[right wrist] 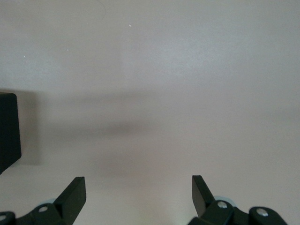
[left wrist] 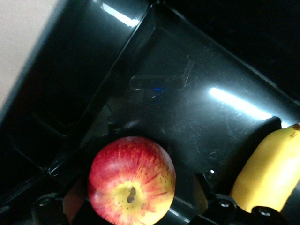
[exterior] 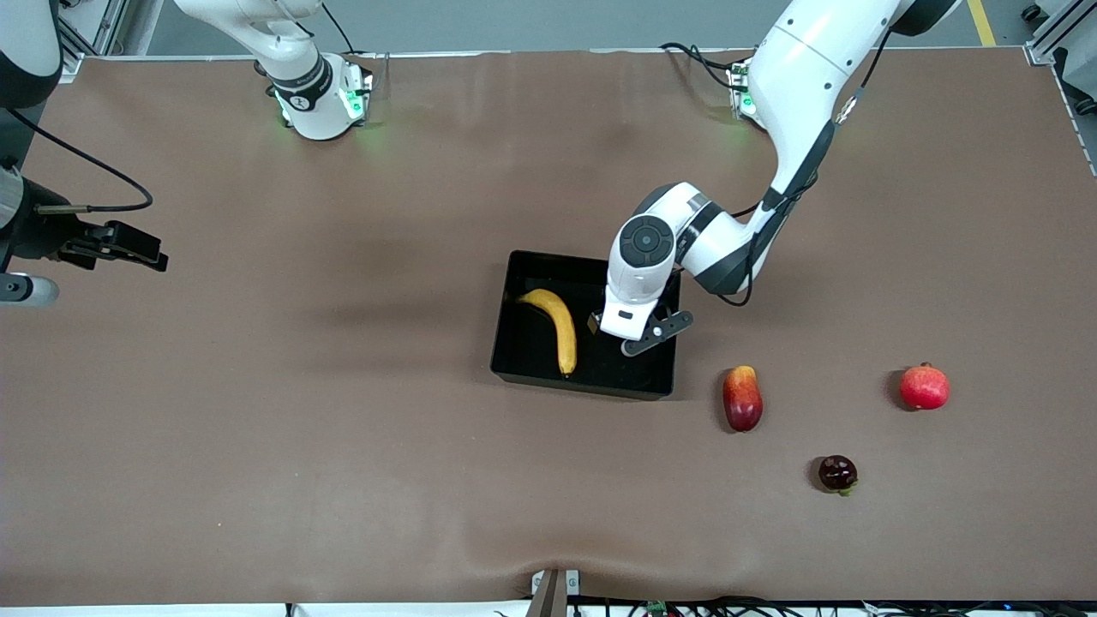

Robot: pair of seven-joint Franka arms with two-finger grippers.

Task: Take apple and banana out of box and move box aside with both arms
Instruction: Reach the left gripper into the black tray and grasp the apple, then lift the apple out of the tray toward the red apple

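The black tray lies mid-table with the yellow banana in it. My left gripper is low inside the tray at the end toward the left arm. In the left wrist view the red-and-yellow apple lies between its open fingers, on the tray floor near a corner, with a little gap on one side. The banana's end lies beside it. The arm hides the apple in the front view. My right gripper waits, open and empty, over bare table at the right arm's end.
A red-yellow mango-like fruit, a round red fruit and a small dark purple fruit lie on the brown table toward the left arm's end, nearer the front camera than the tray.
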